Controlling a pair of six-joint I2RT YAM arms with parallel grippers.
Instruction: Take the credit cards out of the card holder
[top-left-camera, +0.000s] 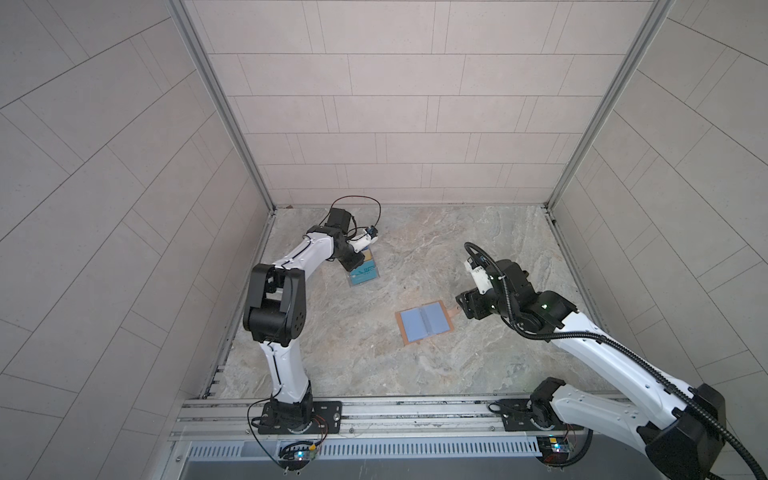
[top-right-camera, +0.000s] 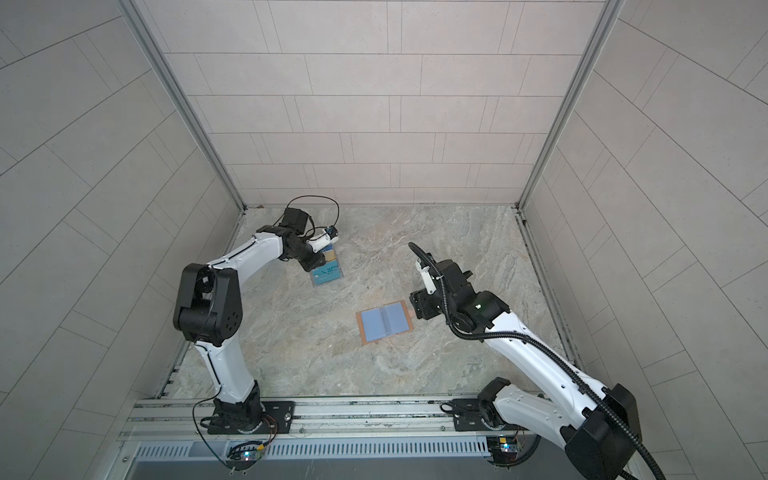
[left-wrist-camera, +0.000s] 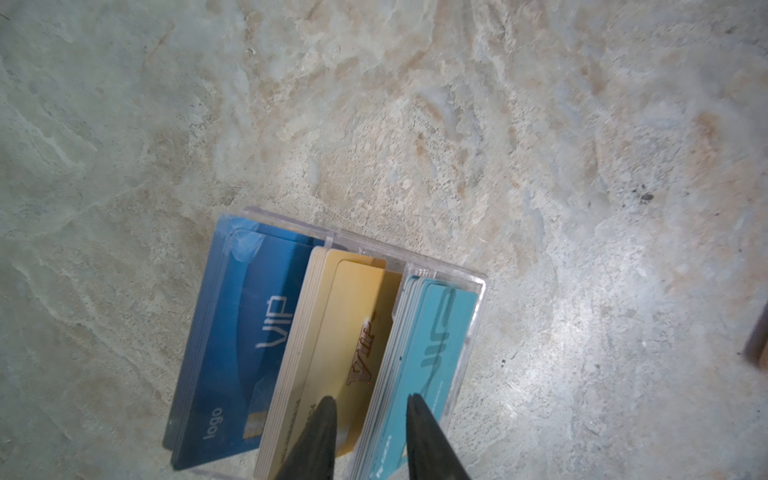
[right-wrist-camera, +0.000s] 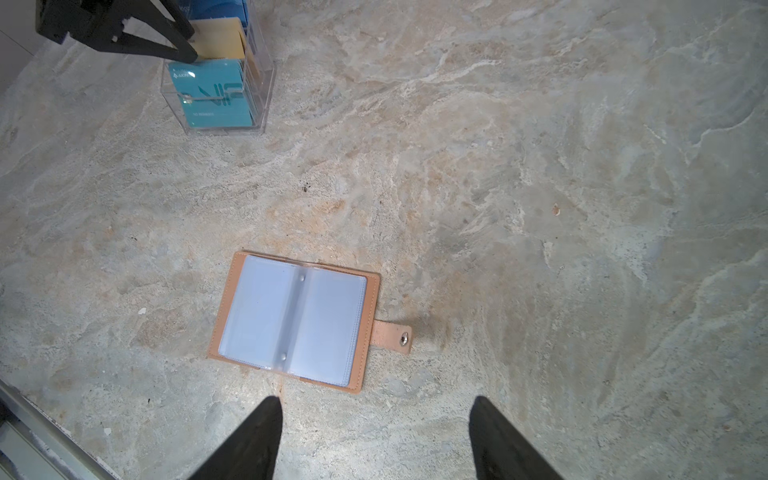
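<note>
Lying flat and spread open near mid-table, card holder (right-wrist-camera: 291, 320) is showing both pale sleeves (right-wrist-camera: 257, 307) face up. No card is showing through them, so I am judging the emptying done or close to it. Snap tab (right-wrist-camera: 395, 336) is pointing out toward right gripper (right-wrist-camera: 376, 405). Its jaws are standing wide apart with only bare table (right-wrist-camera: 540, 166) between them. It is hovering near the holder's tab side, probably parked there to steady the holder if needed.

Well apart from the holder, clear box (right-wrist-camera: 264, 83) is keeping cards upright in separate compartments: dark blue cards (left-wrist-camera: 241, 332), gold cards (left-wrist-camera: 340, 332), teal cards (left-wrist-camera: 436, 332). Left gripper (left-wrist-camera: 370, 401) is hanging over the gold compartment, jaws parted a little and clamping nothing visible. I am reading that as a drop-off pose, sorting by colour.
</note>
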